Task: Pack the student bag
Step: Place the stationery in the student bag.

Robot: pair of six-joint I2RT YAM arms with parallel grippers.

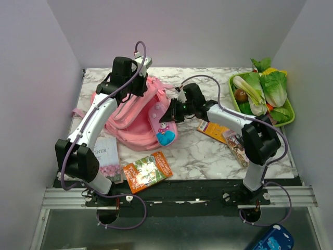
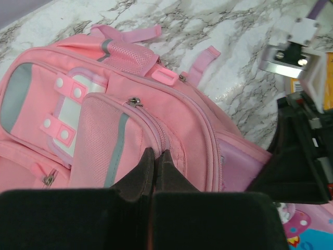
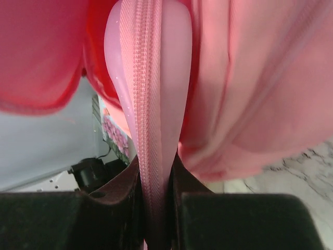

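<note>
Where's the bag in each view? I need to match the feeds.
Top: bag centre-left, partly under the left arm.
Left wrist: fills the left and centre, front pockets showing.
Right wrist: pink folds across the top and right.
Shared landmark: marble table.

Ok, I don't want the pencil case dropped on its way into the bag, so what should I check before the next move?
1. Hold of the right gripper on the pencil case: ok, shut on its zipper edge.
2. Hold of the left gripper on the student bag: ok, it seems to pinch the zip rim.
3. Width of the opening: ok, a wide gap with a deep pink inside shows.
4. Pencil case lined up with the opening: cannot tell; the top view shows it resting against the bag.
5. Position of the orange book: ok, near the table edge, apart from the case.
</note>
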